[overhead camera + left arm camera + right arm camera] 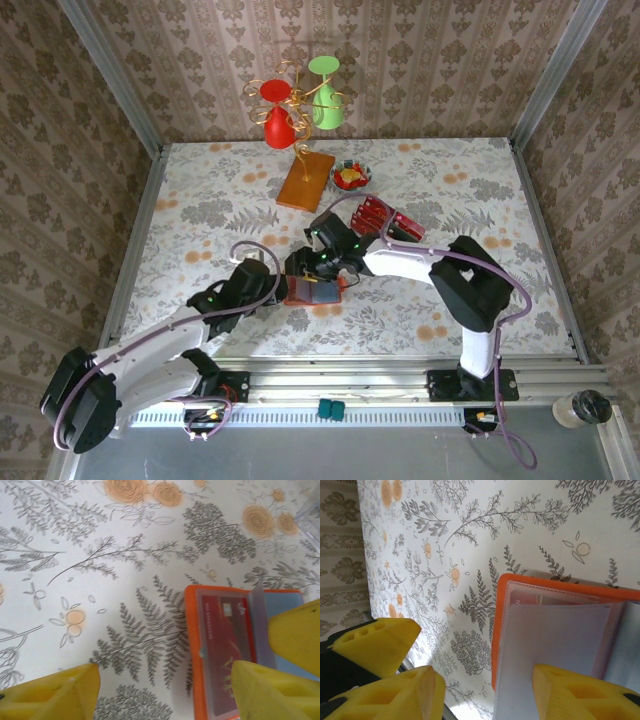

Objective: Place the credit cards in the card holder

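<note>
Overhead, a metal rail (400, 385) runs along the near edge with both arm bases bolted to it. Beyond it lies the table (200, 210), covered in a pale cloth printed with grey ferns and orange flowers and shut in on three sides by brown damask wallpaper (440, 60). Near table centre both wrists meet over the card holder (313, 292), which lies open and flat. The left gripper (285, 284) comes in from 8 o'clock with its jaws spread wide and holds nothing; in its wrist view one yellow finger (55, 692) is over bare cloth and the other overlaps the holder's orange rim (192, 645). The right gripper (310, 268) reaches from 2 o'clock, also parted and gripping nothing, with a pale translucent page (550, 645) lying between its fingers. One red card (225, 650) sits in a clear pocket. At 1 o'clock from the holder the remaining credit cards (385, 215) lie fanned, red and dark. Farther, at 12 o'clock, are a wooden board (306, 180) and a bowl (351, 177), then a wire stand (298, 105) with red and green cups.
</note>
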### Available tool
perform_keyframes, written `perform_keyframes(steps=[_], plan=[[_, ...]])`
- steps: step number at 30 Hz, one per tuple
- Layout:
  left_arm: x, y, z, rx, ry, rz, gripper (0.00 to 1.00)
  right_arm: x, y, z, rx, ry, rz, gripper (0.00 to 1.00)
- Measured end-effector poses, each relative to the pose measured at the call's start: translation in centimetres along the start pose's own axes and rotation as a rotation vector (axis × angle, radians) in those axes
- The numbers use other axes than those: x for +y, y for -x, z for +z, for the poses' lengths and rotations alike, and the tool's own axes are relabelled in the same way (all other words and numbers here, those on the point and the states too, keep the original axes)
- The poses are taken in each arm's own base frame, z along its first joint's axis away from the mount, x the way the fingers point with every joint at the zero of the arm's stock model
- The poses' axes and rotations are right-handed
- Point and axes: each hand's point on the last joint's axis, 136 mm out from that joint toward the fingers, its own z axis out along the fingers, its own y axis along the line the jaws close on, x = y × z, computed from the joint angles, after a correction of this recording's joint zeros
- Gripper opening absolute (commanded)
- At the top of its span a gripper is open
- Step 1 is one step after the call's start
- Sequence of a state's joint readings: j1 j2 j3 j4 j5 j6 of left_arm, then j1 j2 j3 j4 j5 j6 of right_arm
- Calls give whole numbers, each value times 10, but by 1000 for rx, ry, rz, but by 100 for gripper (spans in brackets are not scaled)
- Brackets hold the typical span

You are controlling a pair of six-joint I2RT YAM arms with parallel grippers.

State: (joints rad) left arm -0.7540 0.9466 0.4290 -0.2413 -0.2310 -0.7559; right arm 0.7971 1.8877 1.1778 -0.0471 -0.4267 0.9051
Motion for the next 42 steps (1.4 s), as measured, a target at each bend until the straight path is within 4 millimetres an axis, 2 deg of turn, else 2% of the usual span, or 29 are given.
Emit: perform_keyframes(steps=[7,17,21,26,29,36,42], plan=[[10,1,-2,-13,10,-28,71,-25,-11,24,48,-52,26,55],[13,-2,0,-5,13,-31,71,-23,-10,26,43,-45,28,52],[14,-4,0,3,17,-30,71,-24,-10,26,40,-47,27,45],[15,-7,1,14,20,-27,71,-27,-7,25,27,-58,33,20],[16,-8,2,22,22,-19,71,-31,-6,25,20,-69,41,13],[18,-11,7,42,31,-8,73,-37,-9,26,27,-90,50,10],[17,-22,21,97,38,22,74,-41,-8,27,40,-132,62,10]])
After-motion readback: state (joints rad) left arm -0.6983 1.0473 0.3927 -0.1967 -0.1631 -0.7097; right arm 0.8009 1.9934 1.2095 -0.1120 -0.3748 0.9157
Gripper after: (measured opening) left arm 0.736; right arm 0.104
